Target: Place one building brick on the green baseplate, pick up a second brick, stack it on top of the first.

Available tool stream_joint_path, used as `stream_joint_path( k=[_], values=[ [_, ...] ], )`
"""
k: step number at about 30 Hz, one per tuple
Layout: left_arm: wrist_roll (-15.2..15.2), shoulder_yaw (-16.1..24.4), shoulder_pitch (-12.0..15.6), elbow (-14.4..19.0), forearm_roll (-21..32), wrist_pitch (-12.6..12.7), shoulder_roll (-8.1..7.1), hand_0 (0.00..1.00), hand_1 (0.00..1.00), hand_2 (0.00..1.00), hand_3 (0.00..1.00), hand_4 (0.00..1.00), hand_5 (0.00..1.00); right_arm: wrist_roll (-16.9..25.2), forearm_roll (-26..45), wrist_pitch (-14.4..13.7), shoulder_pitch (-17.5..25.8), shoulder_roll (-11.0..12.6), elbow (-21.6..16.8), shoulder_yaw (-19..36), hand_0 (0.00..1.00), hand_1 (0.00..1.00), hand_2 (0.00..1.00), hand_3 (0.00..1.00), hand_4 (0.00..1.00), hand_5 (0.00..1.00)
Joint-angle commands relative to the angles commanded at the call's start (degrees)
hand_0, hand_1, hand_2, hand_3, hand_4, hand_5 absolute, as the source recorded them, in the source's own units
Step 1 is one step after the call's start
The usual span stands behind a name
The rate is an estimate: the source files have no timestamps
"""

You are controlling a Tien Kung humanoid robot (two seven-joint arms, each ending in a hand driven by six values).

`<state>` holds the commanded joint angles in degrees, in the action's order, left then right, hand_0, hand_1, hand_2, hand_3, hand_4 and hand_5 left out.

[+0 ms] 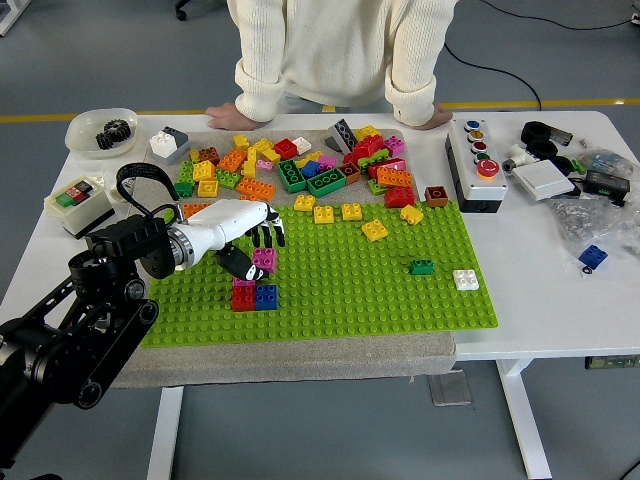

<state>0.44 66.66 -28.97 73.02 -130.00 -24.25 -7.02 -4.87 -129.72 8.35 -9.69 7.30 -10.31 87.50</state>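
A: Our left hand [255, 245] is closed around a magenta brick [264, 259], carrying it just above the small group on the green baseplate [400, 290]: a pink brick right behind a red brick [243, 297], with a blue brick [266, 296] touching its right side.

B: Then the risk is alignment, we think. If we come down with the studs offset or the magenta brick tilted, it won't seat, and pressing could push the whole group askew or pop the brick out of our fingers.

A: Agreed, and the thumb hides most of the pink brick, so we can't judge how the two line up.

B: Our right arm is out of view, and the person at the far side only rests both hands on the worktop [540, 290].
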Motion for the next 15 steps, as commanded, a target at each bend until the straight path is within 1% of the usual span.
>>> stream_joint_path(
  k=[15],
  values=[
    [0.73,-0.12,0.4,0.62,0.0,-0.66,0.07,0.513,0.476,0.48,0.549,0.847,0.002,0.06,-0.06,0.09,0.0,0.04,0.0,-0.29,0.741,0.641,0.711,0.591,0.829,0.407]
  ],
)
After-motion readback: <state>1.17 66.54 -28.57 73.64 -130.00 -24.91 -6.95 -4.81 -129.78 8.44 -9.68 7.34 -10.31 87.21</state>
